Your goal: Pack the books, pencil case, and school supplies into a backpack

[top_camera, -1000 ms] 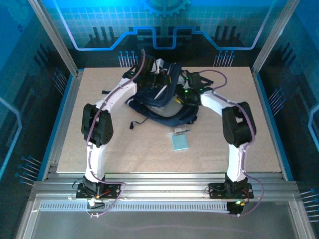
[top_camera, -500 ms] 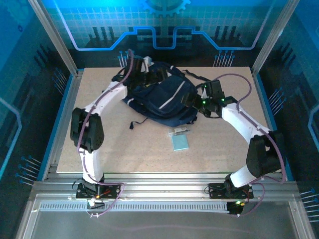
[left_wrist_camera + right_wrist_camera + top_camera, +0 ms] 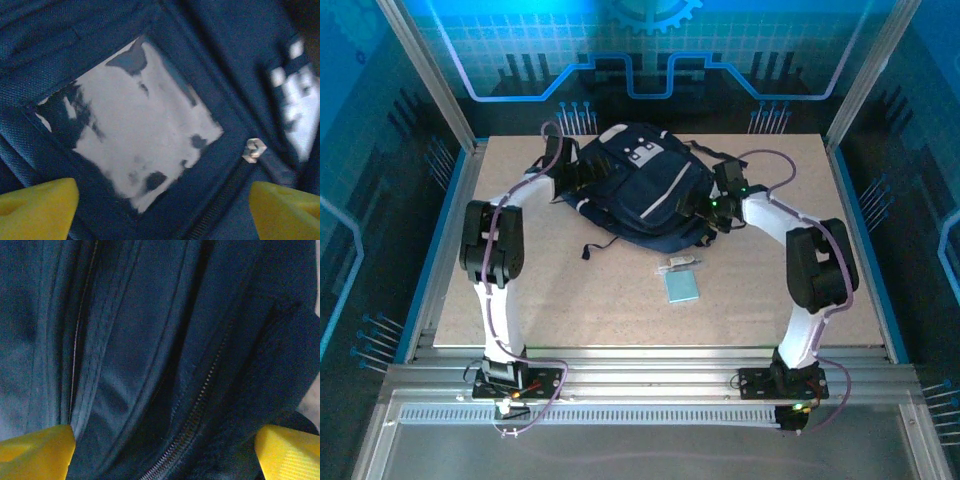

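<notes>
The navy backpack (image 3: 642,192) lies flat at the back middle of the table, its white-grey patches facing up. My left gripper (image 3: 570,180) is at its left edge. In the left wrist view the left gripper (image 3: 162,215) is open, its yellow fingertips (image 3: 37,207) wide apart over the white-grey patch (image 3: 135,120) and a zipper pull (image 3: 253,149). My right gripper (image 3: 710,205) is at the bag's right edge. It is open (image 3: 165,455) over dark fabric and a zipper (image 3: 200,410). A light-blue pad (image 3: 681,287) and a small silvery clip (image 3: 678,264) lie in front of the bag. The books and pencil case are out of view.
A dark strap loop (image 3: 595,247) trails from the bag's front left onto the board. More straps spread at the back right (image 3: 705,152). The beige tabletop (image 3: 570,310) is bounded by metal rails (image 3: 450,260) on each side.
A second ago both grippers were at the raised, gaping bag. It now lies flat; both grippers have opened wide and rest at its left and right edges.
</notes>
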{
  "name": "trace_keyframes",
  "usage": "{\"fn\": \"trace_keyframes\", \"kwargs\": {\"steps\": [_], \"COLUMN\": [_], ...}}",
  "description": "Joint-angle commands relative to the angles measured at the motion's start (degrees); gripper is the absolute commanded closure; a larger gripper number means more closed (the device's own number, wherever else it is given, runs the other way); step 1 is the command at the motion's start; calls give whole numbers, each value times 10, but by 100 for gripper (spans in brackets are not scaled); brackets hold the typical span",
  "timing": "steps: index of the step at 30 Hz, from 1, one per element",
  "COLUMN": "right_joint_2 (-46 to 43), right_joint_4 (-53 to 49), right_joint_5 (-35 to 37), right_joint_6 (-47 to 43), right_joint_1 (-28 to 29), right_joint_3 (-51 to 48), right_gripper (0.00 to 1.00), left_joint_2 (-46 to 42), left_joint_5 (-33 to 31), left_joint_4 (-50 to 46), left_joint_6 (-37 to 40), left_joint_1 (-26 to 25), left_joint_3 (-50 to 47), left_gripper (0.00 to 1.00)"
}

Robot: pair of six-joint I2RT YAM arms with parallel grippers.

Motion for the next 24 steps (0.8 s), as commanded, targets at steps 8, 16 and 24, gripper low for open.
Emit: {"fn": "trace_keyframes", "kwargs": {"steps": [8, 16, 24], "right_joint_2": [110, 120, 122], "right_joint_4": [-41, -27, -35], "right_joint_5": [21, -1, -6], "right_joint_6": [-20, 5, -5], "right_joint_1": [-12, -11, -12], "right_joint_3": [178, 160, 166], "right_gripper": [32, 46, 45], "left_joint_2": [-65, -169, -206], "left_joint_5": [10, 76, 26], "left_joint_4": [-2, -76, -163], "left_joint_6": [-28, 47, 127], "left_joint_1": [1, -20, -77], "left_joint_3": [-113, -162, -166], "left_gripper": [28, 35, 35]}}
